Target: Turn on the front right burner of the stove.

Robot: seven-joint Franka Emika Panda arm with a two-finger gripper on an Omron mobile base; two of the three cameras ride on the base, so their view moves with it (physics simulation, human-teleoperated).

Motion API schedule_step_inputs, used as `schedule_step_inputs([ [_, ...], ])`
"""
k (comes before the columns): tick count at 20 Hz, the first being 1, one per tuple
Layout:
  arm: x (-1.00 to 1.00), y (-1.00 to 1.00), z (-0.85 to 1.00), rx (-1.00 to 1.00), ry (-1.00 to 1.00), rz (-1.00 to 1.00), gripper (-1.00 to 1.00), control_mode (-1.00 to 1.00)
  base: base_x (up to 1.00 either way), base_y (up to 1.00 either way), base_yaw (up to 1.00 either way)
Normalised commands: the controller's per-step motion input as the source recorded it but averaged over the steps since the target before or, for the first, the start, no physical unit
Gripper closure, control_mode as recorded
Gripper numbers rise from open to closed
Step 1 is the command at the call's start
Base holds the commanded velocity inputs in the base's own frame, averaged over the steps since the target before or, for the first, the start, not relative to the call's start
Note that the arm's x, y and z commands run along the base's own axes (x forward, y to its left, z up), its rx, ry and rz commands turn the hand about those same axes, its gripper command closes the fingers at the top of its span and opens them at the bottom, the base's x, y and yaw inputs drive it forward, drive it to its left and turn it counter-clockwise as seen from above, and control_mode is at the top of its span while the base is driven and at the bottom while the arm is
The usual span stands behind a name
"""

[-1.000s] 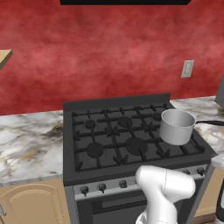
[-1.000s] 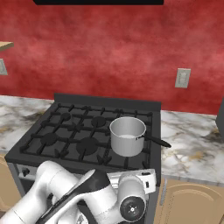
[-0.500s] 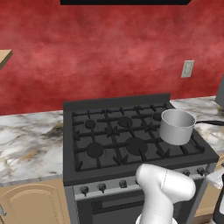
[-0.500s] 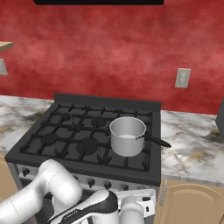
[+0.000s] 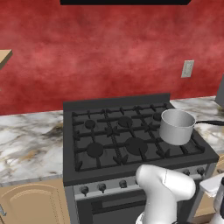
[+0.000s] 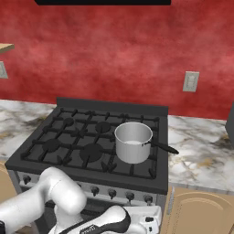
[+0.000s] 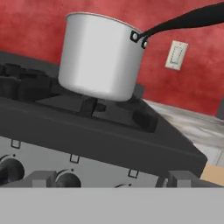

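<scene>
Left base view: set high behind the arm, facing forward and down onto the stove, the saucepan toward the right and a stretch of marble surface on the left. Right base view: same height and heading from the other side, sharing the stove, saucepan, red wall and outlet. Hand view: low and close by the stove's front strip, angled upward at the saucepan and three knobs.

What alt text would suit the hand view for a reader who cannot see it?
A steel pot with a black handle sits on the grate of a dark stove, seen from low in front. Black knobs line the steel front strip below; a red wall with a white outlet stands behind.
</scene>
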Motion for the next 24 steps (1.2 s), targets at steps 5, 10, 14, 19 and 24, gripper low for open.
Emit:
schedule_step_inputs([
  [5,0.12,-0.19,-0.36,0.08,-0.07,0.0,-1.0,-1.0,0.0,0.0,0.0],
  [10,0.19,-0.29,-0.17,0.11,0.0,0.0,-1.0,-1.0,0.0,0.0,0.0],
  [14,0.16,-0.27,-0.24,0.08,0.0,0.0,-1.0,-1.0,0.0,0.0,0.0],
  [19,0.13,-0.14,-0.35,0.02,0.0,0.0,-1.0,-1.0,0.0,0.0,0.0],
  [24,0.2,-0.11,-0.16,0.07,0.0,0.0,-1.0,-1.0,0.0,0.0,0.0],
])
